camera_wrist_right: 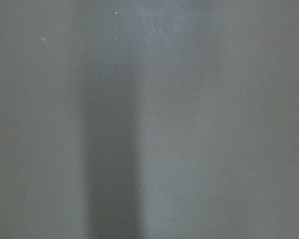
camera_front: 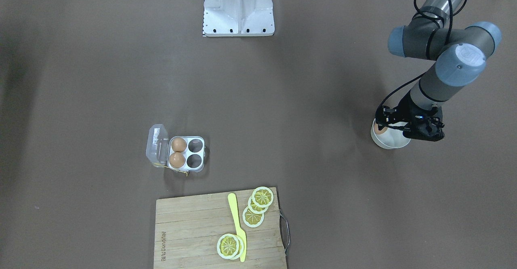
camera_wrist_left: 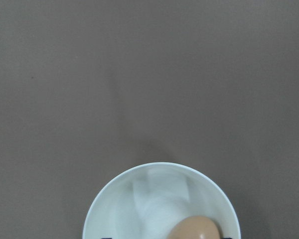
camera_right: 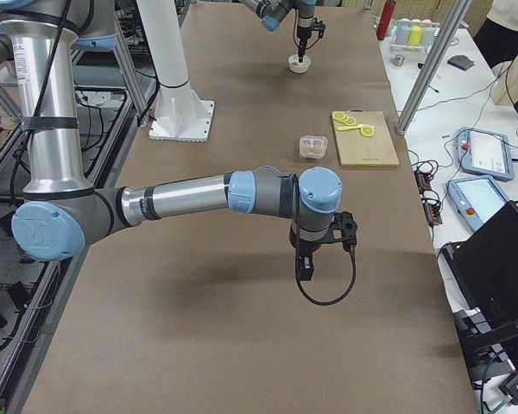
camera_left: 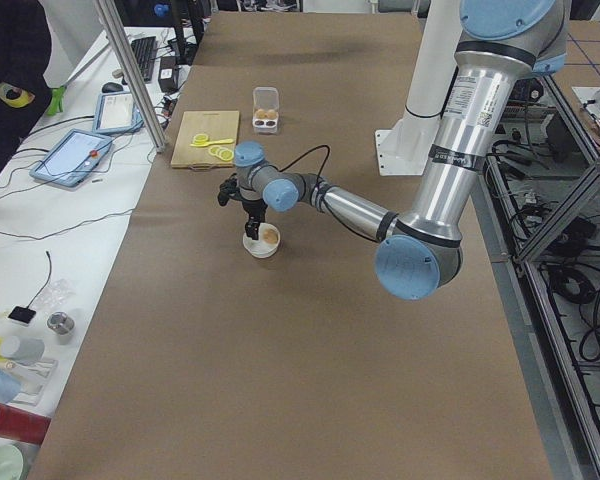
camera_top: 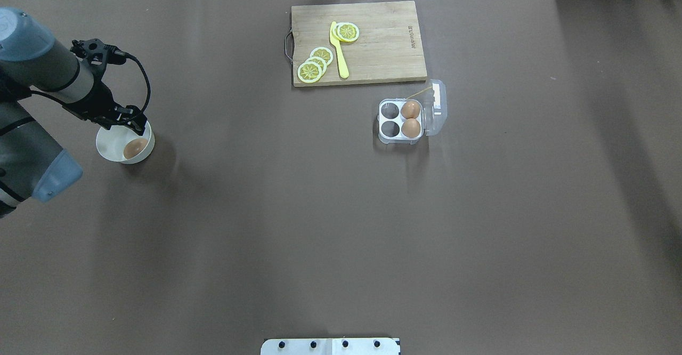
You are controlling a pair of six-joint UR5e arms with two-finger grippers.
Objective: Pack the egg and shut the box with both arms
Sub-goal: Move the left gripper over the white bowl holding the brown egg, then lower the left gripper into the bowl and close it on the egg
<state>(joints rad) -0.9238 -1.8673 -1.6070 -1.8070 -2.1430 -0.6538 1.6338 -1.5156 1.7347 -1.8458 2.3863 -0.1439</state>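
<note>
One brown egg (camera_top: 135, 147) in round white bowl (camera_top: 108, 146), left end effector (camera_top: 136, 126) spread over it; right end effector (camera_right: 305, 268): over bare table, open or closed we can't tell.

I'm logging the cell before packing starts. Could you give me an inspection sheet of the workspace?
Surface: brown table, nothing amiss seen.
Job's things: egg lies in the white bowl; box has its lid open, two packed eggs inside, two cells empty.
Clutter: cutting board with lemon slices and a yellow knife.
End effectors: left end effector appears open, low over the bowl; right end effector hangs over bare table, state unclear.
Cables: left cable and right cable loop at the wrists.
Surroundings: tablets on a side bench; a person at the edge.
</note>
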